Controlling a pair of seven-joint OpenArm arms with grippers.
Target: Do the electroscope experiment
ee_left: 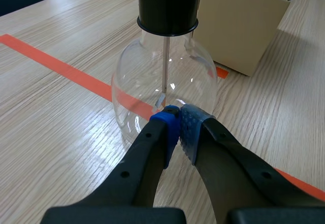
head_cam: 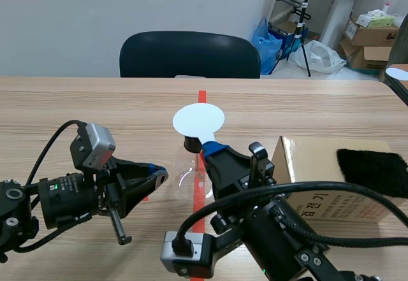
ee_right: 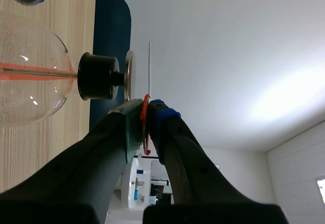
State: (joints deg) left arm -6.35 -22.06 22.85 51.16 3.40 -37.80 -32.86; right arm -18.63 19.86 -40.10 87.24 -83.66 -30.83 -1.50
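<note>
Clear glass electroscope flask with black stopper (ee_left: 165, 66) stands midway between the table's left and right edges. Your right gripper (ee_right: 147, 109) pinches a thin round white disc (head_cam: 198, 120), held parallel to and just off the flask's metal cap plate (ee_right: 129, 74). The left gripper (ee_left: 179, 120), pressed together and empty, sits beside the glass.

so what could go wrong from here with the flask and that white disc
1. The left end effector, shut, sits right at the glass flask's lower wall; a nudge forward could slide or tip it.
2. The right end effector pinches the white disc by a thin bit at its edge, close to the flask's metal top plate; it might slip or knock the plate.
</note>
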